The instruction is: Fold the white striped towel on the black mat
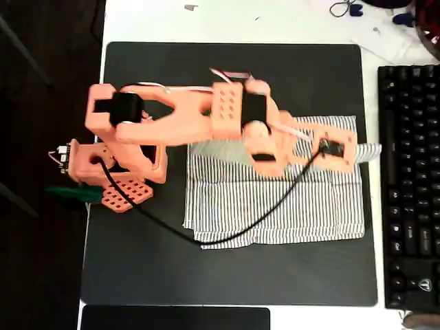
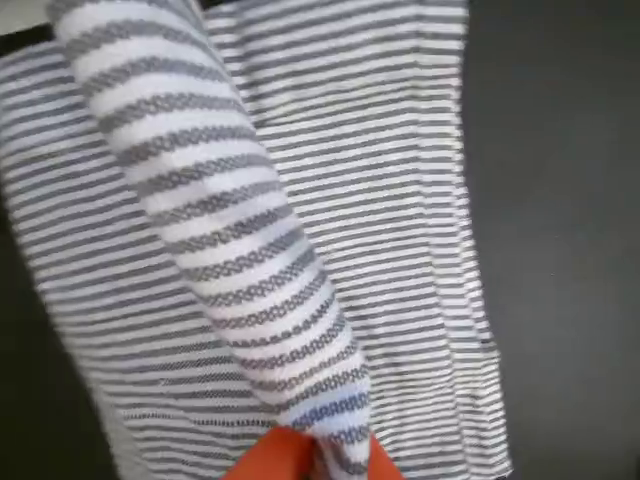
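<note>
The white striped towel (image 1: 275, 206) lies on the right half of the black mat (image 1: 137, 261). My orange gripper (image 1: 349, 152) is at the towel's far right edge, shut on a pinched piece of cloth whose tip pokes out toward the right. In the wrist view a raised ridge of the towel (image 2: 230, 230) runs up and left from the gripper (image 2: 312, 455) at the bottom edge, above the flat layers (image 2: 400, 200). Bare mat (image 2: 560, 200) shows on the right.
A black keyboard (image 1: 409, 185) lies just right of the mat, close to the gripper. A black cable (image 1: 240, 234) loops from the arm across the towel. A dark flat object (image 1: 175, 318) sits below the mat. The arm's base (image 1: 117, 165) stands on the mat's left edge.
</note>
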`<state>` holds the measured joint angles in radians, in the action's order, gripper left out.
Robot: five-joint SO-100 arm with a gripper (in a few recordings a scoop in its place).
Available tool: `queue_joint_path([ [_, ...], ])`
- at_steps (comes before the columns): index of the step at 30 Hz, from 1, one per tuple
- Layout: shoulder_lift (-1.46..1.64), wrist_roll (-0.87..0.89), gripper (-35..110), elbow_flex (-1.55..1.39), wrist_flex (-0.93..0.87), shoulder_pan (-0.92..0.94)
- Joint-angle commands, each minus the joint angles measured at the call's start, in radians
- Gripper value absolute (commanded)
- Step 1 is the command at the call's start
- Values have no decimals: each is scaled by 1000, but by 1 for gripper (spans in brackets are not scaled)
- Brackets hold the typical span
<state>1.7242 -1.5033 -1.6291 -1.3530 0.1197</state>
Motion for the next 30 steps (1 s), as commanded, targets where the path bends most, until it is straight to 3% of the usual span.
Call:
queue_joint_path([
  [1, -17, -29, 0, 14, 12, 67],
  [10, -84, -112, 0, -97, 138, 190],
  [20, -9, -109, 17, -405, 411, 321],
  [30, 221, -83, 17, -413, 298, 322],
])
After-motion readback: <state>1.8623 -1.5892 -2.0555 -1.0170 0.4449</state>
